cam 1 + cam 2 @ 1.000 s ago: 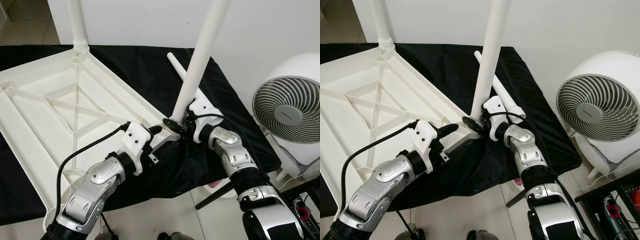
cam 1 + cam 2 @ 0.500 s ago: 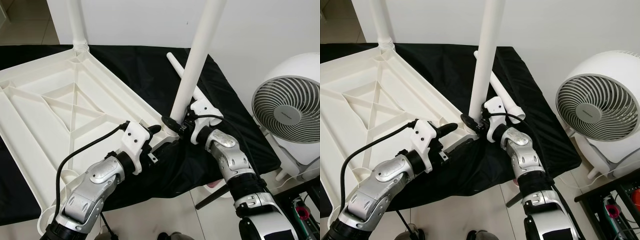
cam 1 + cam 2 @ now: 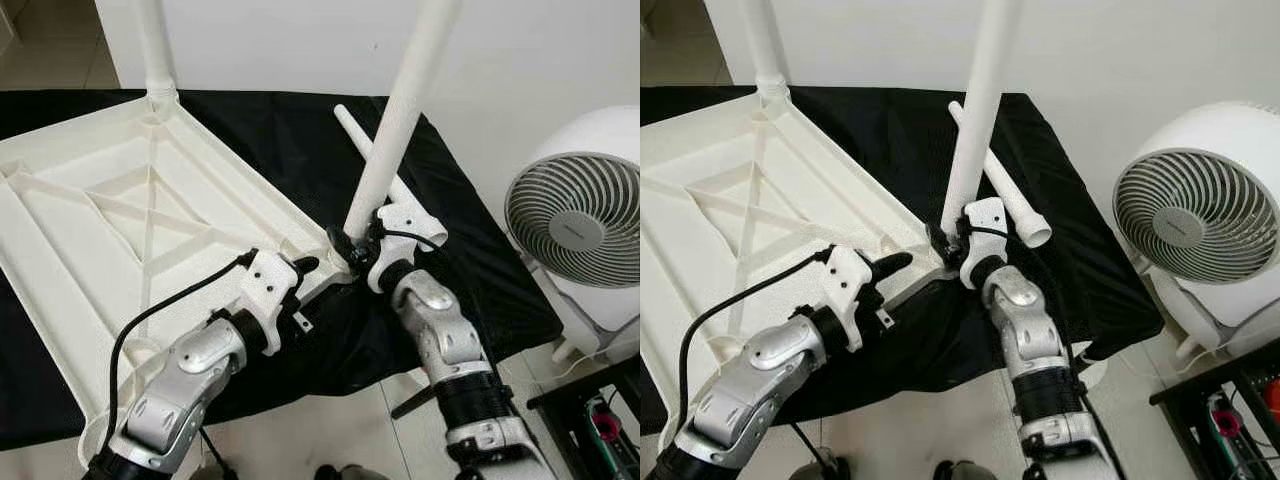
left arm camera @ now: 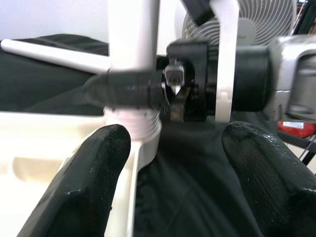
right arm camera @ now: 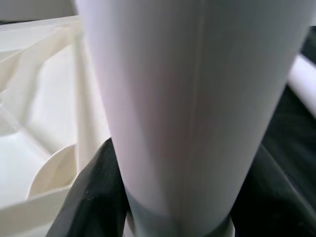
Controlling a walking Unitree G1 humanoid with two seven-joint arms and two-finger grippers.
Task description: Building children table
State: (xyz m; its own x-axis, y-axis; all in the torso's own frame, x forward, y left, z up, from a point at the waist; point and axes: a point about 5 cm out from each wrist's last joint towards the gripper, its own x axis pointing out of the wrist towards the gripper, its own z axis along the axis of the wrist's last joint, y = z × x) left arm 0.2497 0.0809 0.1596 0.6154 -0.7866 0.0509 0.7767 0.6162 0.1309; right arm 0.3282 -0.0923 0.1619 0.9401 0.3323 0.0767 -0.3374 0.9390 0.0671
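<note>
Scene: I see the children's table top (image 3: 110,220) lying upside down, ribs up, on a counter (image 3: 300,130) draped in black cloth.
Right pincer: my right pincer (image 3: 948,243) is clamped around the base of a white leg (image 3: 395,130), standing at the table top's corner at about 4 o'clock from its middle. In the right wrist view the dark fingers (image 5: 94,192) press both sides of the tube.
Left pincer: my left pincer (image 4: 173,168) is spread wide and grips nothing. It sits just beside that same corner socket, on its 8 o'clock side.
Risk, tilt: the held leg leans toward 1 o'clock instead of standing square. I judge that pushing or twisting it now could jam the joint or cross the thread.
Risk, slip: the table top overhangs the counter's near edge. I judge that force on the leg could slide or tip it, since the left pincer is not bracing it.
Risk, collision: the two pincers are very close, so a further twist could knock them together.
Count, legs: three; one fitted upright at the 12 o'clock corner (image 3: 155,45), one held, one lying loose (image 3: 1000,180) on the cloth.
Count, table tops: one.
Count, fans: one white fan (image 3: 580,225) at 3 o'clock.
</note>
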